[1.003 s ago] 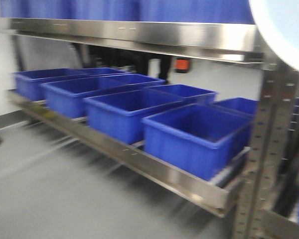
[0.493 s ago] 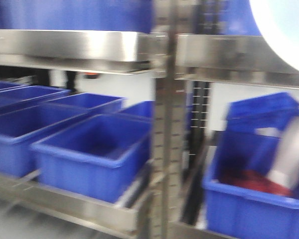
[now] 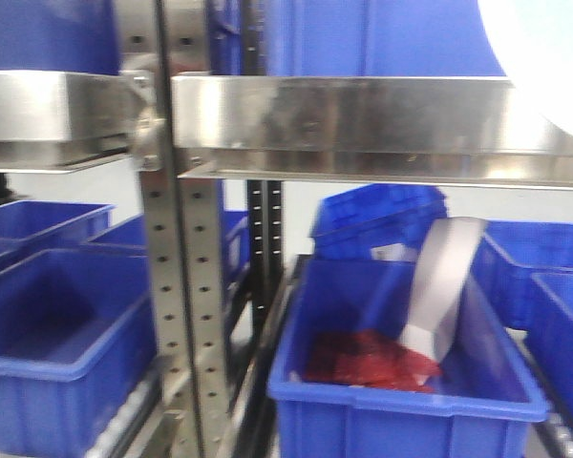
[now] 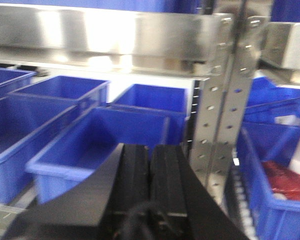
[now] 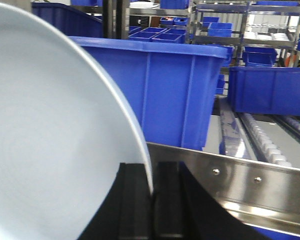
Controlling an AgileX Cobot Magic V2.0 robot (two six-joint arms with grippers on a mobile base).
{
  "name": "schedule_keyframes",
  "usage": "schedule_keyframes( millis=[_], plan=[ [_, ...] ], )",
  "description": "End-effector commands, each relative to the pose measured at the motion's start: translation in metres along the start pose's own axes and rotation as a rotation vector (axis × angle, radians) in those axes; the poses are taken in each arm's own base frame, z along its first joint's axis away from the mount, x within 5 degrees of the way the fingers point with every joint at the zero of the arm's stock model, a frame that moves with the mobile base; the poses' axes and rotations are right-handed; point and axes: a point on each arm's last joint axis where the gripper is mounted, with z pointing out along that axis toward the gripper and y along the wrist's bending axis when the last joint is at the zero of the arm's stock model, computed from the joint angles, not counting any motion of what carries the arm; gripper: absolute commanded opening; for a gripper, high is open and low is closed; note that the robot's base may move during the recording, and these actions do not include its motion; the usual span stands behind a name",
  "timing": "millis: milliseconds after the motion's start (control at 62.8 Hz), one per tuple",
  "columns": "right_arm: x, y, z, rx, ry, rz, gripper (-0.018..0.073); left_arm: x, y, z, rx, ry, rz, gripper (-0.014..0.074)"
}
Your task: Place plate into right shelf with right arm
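Though largely cut off, plate (image 5: 55, 140) is pinched in right gripper (image 5: 151, 197) | left gripper (image 4: 150, 167) closed, empty

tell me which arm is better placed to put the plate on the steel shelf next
Right. The right gripper is shut on the rim of the plate, which is up close to a steel beam of the right shelf. The left gripper is shut on nothing and points at a blue bin.
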Motion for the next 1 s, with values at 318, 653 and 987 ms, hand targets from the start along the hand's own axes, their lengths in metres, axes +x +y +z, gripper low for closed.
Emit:
schedule_keyframes(
  millis=[318, 653, 987],
  plan=[
    [-0.0173, -0.0017, -0.0006, 0.021, -0.110, -0.002, 0.0052, -0.0051, 0.0001, 0.0001, 0.002, -0.080, -0.001, -0.0047],
    [-0.0173, -0.0017, -0.0006, 0.021, -0.110, -0.002, 0.0052, -0.0051, 0.0001, 0.0001, 0.002, -0.080, -0.001, -0.0047],
    [-0.0200, -0.0022, -0.0009, 0.028, -0.140, -0.002, 0.0052, -0.0051, 0.0001, 0.0001, 0.002, -0.080, -0.001, -0.0047]
  ],
)
